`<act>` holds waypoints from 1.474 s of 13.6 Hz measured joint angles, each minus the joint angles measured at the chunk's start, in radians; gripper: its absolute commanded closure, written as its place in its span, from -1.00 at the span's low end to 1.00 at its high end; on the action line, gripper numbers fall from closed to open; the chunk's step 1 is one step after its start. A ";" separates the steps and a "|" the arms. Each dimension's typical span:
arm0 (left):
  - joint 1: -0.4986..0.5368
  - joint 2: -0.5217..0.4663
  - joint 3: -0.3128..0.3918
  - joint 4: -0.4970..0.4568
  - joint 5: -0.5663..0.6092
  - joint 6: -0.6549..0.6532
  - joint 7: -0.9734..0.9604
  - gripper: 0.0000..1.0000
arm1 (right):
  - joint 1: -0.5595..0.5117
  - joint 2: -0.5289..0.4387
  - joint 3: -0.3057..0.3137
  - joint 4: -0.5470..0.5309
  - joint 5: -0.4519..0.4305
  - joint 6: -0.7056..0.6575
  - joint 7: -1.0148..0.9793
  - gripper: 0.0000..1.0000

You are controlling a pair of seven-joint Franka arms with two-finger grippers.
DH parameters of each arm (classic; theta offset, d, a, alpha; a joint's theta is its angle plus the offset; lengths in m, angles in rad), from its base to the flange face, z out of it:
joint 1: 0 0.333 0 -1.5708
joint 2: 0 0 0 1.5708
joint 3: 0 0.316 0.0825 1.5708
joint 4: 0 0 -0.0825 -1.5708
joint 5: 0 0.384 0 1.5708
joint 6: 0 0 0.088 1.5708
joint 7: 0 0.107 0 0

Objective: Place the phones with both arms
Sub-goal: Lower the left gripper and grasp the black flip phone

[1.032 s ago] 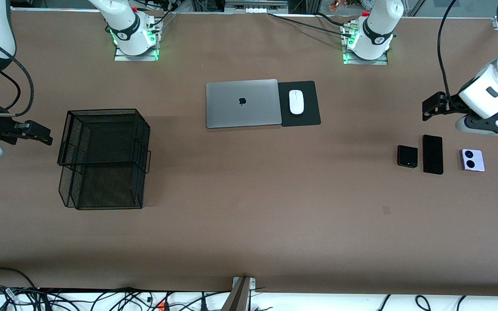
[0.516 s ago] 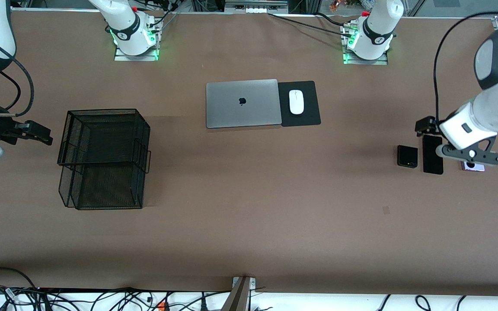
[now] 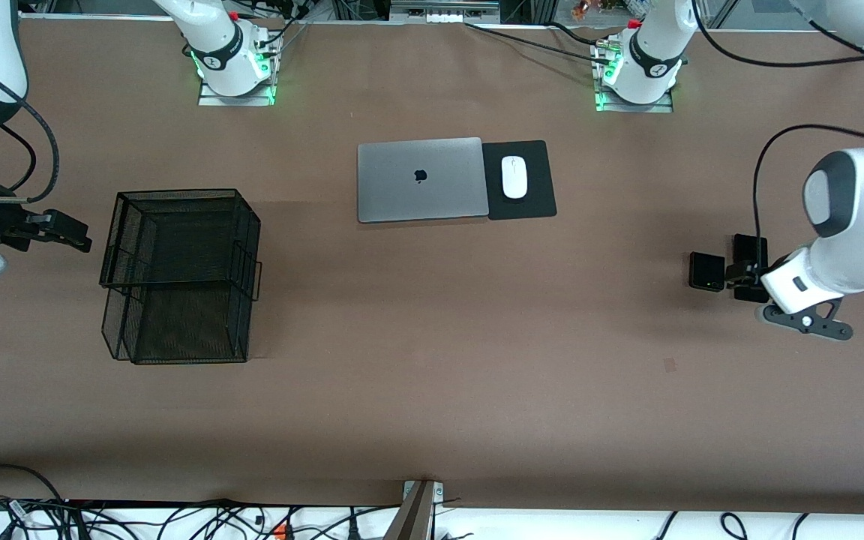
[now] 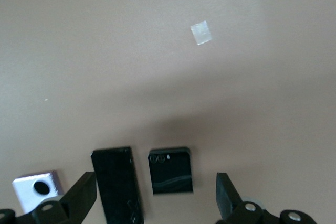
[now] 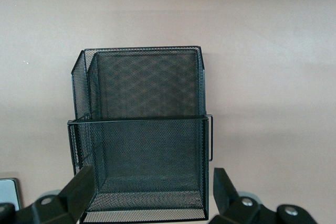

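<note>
Three phones lie in a row near the left arm's end of the table. The small black folded phone is in full view. The long black slab is partly covered by my left gripper, which hangs open well above these two. The lilac-white phone shows only in the left wrist view; the left arm hides it in the front view. My right gripper is open and empty and waits beside the black mesh basket.
A closed silver laptop and a white mouse on a black pad lie mid-table, farther from the front camera. A small tape mark lies nearer to the front camera than the phones.
My left arm has swung toward the front camera and down over the phones, and now covers the lilac-white one in the front view. The right arm has not moved.
</note>
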 measured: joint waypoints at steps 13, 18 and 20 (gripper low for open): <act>0.077 0.013 -0.013 -0.412 -0.001 0.543 -0.082 -1.00 | 0.000 0.000 0.000 0.000 0.000 0.000 0.001 -1.00; 0.077 0.041 -0.013 -0.460 -0.001 0.649 -0.090 -1.00 | 0.000 0.001 0.000 0.000 0.000 -0.001 0.002 -1.00; 0.079 0.063 -0.012 -0.479 -0.001 0.696 -0.091 -1.00 | 0.000 0.001 0.000 0.000 0.000 -0.002 0.002 -1.00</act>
